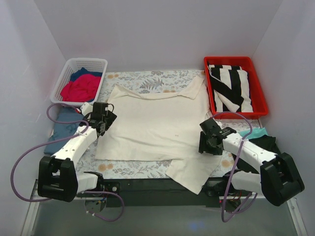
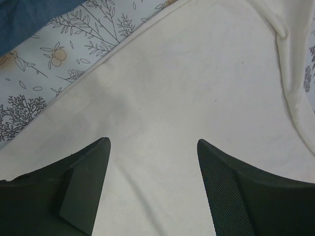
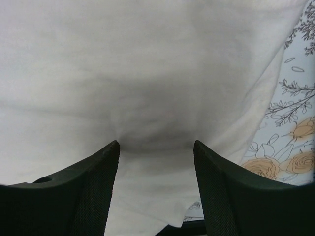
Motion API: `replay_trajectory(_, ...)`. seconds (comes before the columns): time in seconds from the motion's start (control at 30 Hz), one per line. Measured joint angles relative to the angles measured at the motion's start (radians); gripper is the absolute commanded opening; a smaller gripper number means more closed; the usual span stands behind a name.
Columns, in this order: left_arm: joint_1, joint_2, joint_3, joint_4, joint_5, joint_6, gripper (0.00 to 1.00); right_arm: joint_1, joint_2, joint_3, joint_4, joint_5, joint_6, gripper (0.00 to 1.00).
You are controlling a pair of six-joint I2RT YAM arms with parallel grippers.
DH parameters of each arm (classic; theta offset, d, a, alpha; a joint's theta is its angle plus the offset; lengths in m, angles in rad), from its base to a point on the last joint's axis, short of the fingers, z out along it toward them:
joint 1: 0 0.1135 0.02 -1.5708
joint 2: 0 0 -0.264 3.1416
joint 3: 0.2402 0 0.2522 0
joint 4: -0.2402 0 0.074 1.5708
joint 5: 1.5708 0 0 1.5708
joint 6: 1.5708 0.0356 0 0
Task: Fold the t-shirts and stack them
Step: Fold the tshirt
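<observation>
Roughly centred on the floral-covered worktop (image 1: 147, 78) lies the cream t-shirt (image 1: 152, 123), spread flat with its neckline toward the right. One sleeve sticks out at the near right corner and hangs over the worktop's front edge.

The left claw (image 2: 153, 140) sits over the shirt's left edge with its fingers spread wide and only flat cream cloth between them. The right claw (image 3: 156, 143) is at the shirt's right edge, just above that near sleeve. Its fingers are apart, and the cloth between the tips dips and puckers in shadow; nothing is pinched.

A white basket (image 1: 83, 60) at the far left holds a red t-shirt (image 1: 78, 88) and a navy one (image 1: 86, 73). A red tray (image 1: 241, 115) at the far right holds a black-and-white striped garment (image 1: 231, 86). A blue t-shirt (image 1: 61, 130) lies on the worktop beside the left arm. Teal cloth (image 1: 253, 132) and black cloth (image 1: 266, 142) lie bunched by the right arm.
</observation>
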Motion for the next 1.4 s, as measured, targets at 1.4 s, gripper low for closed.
replay_trajectory(1.4,0.013,1.102,1.100,0.158,-0.088,0.073,0.54,-0.007,0.687,0.722,0.259,0.150,-0.369,0.72)
